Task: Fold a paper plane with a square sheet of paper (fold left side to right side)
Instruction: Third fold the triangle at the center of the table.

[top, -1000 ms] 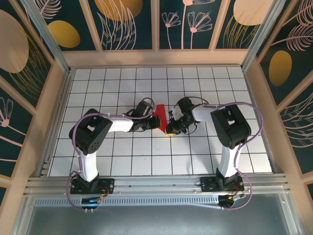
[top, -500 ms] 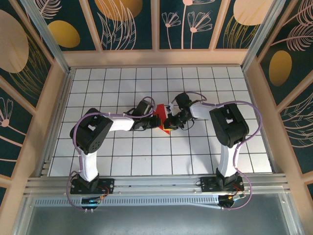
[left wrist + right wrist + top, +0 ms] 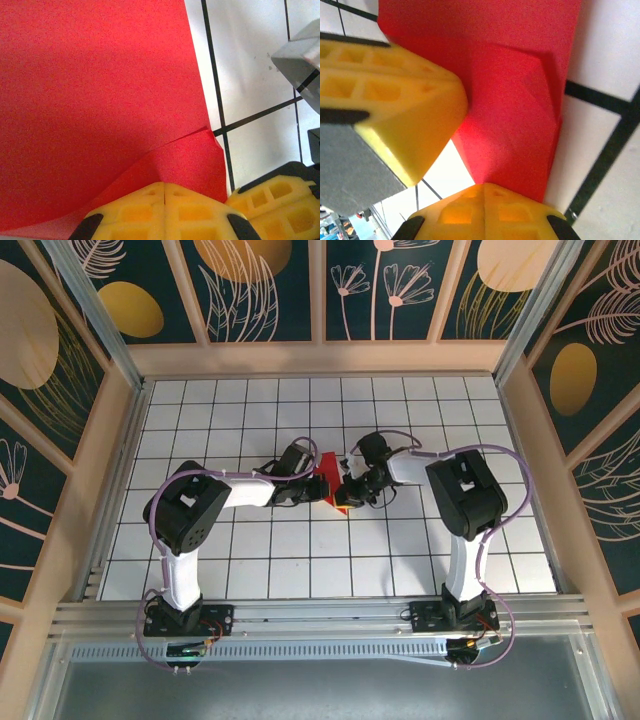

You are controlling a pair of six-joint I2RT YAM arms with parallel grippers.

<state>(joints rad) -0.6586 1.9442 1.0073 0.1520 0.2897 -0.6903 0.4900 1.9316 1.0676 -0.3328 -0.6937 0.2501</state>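
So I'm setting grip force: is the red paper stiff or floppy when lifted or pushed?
Probably floppy: the red paper curls up where the left tool pinches a flap. Likely creases easily: dents show near the right tool. Thin, so probably light and apt to slide.

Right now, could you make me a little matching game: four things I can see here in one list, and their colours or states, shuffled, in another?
1. square sheet of paper
2. left gripper
3. table
4. back wall

A. white with black grid lines
B. dark teal with plant drawings
C. bright red, creased
D. yellow fingers, shut

Pairs: 1-C, 2-D, 3-A, 4-B.
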